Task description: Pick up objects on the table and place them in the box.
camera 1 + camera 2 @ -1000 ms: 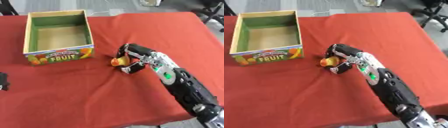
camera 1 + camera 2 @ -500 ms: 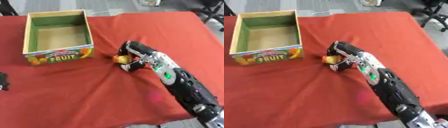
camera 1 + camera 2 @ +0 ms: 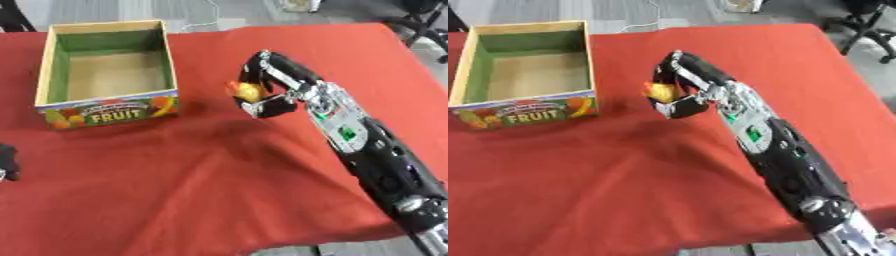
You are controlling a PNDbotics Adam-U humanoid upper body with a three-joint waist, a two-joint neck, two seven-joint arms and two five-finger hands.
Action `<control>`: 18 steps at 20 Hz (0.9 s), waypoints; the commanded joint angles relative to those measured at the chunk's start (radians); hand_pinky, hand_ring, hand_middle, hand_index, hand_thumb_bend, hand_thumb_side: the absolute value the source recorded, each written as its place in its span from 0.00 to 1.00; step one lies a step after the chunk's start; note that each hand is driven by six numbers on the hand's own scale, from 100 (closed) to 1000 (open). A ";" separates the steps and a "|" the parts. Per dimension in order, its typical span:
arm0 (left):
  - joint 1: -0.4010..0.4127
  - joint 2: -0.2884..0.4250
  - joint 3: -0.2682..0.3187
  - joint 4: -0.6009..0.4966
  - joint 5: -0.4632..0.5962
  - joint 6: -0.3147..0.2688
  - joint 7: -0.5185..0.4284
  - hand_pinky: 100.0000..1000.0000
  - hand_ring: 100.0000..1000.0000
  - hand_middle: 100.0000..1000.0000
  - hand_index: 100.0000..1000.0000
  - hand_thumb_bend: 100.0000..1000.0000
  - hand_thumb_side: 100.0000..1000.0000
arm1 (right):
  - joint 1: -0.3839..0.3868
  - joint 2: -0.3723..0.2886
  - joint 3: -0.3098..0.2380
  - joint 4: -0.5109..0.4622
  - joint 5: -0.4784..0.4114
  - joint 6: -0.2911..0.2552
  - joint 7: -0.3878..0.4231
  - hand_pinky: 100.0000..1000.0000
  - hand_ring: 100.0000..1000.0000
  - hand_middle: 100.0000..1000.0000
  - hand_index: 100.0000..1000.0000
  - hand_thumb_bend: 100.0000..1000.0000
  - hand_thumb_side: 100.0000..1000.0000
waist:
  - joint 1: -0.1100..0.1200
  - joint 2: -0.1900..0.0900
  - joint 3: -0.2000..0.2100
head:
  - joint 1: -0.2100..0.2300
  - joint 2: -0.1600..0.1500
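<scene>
So you've got the pickup done but not the drop: the fruit box (image 3: 108,107) looks empty inside, and the small yellow-orange object (image 3: 246,91) is pinched in your right hand (image 3: 267,87), fingers curled round it, just off the red tablecloth (image 3: 201,185) and right of the box. What's left is carrying it over and letting go. Your arm reaches in from the lower right. The left hand (image 3: 7,161) barely shows at the left edge; can't tell its fingers.

I count one yellow-orange object (image 3: 246,90) in my right hand (image 3: 267,87) and one box (image 3: 108,117) to its left.
</scene>
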 commanded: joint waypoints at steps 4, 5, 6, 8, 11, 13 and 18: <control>-0.005 0.020 0.001 -0.010 -0.001 -0.004 -0.002 0.44 0.46 0.47 0.46 0.25 0.30 | -0.053 -0.041 -0.020 -0.048 -0.056 0.020 0.001 0.11 0.31 0.20 0.37 0.00 0.00 | 0.001 -0.022 0.001 | 0.000 -0.006; -0.005 0.020 0.001 -0.010 -0.001 -0.005 -0.002 0.44 0.46 0.47 0.46 0.25 0.30 | -0.062 -0.042 -0.020 -0.047 -0.061 0.023 0.001 0.11 0.31 0.20 0.37 0.00 0.00 | 0.001 -0.022 0.002 | -0.001 -0.006; -0.005 0.021 0.001 -0.010 -0.001 -0.005 -0.003 0.44 0.46 0.47 0.46 0.25 0.30 | -0.070 -0.042 -0.019 -0.045 -0.066 0.025 0.002 0.11 0.31 0.20 0.37 0.00 0.00 | 0.001 -0.023 0.003 | -0.001 -0.006; -0.005 0.020 0.000 -0.010 0.000 -0.005 -0.003 0.44 0.46 0.47 0.46 0.25 0.30 | -0.090 -0.041 -0.017 -0.040 -0.075 0.028 0.003 0.11 0.31 0.20 0.37 0.00 0.00 | 0.001 -0.024 0.005 | -0.003 -0.007; -0.004 0.020 -0.002 -0.009 0.000 -0.005 -0.005 0.44 0.46 0.47 0.46 0.25 0.30 | -0.122 -0.037 -0.011 -0.026 -0.089 0.032 0.006 0.11 0.31 0.20 0.37 0.00 0.00 | 0.000 -0.026 0.009 | -0.006 -0.006; -0.003 0.020 -0.003 -0.009 0.000 -0.005 -0.006 0.44 0.46 0.47 0.46 0.25 0.30 | -0.146 -0.032 -0.005 -0.015 -0.097 0.033 0.010 0.11 0.31 0.20 0.37 0.00 0.00 | -0.001 -0.027 0.013 | -0.009 -0.005; -0.001 0.017 -0.010 -0.007 0.000 -0.004 -0.014 0.44 0.46 0.47 0.46 0.25 0.30 | -0.237 -0.006 0.020 0.042 -0.108 0.033 0.018 0.11 0.31 0.20 0.37 0.00 0.00 | -0.002 -0.032 0.032 | -0.021 -0.003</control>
